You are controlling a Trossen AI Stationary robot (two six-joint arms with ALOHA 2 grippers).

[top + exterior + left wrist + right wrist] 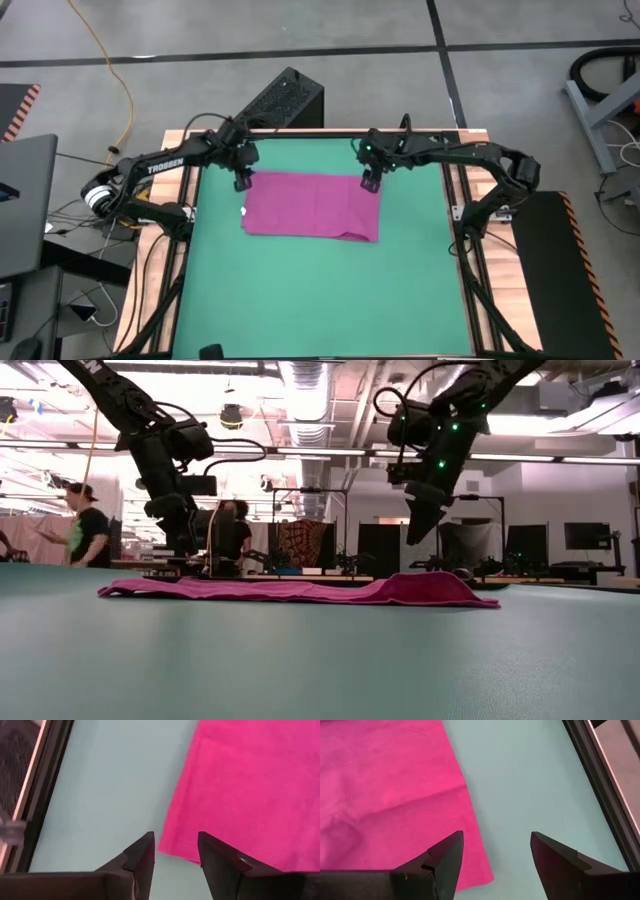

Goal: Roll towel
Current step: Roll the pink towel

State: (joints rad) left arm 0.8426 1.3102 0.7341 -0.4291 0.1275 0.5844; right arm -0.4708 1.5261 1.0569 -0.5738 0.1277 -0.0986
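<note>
The magenta-pink towel lies flat on the green mat, spread as a wide rectangle; its right near corner is slightly humped. My left gripper hangs open just above the towel's far left corner, touching nothing. My right gripper hangs open above the towel's far right corner, also clear of it. In the low view both grippers point down above the towel.
The mat's wooden and metal frame runs close beside both arms. A black box stands beyond the far edge. Bare mat lies on the near side of the towel. People stand in the room behind.
</note>
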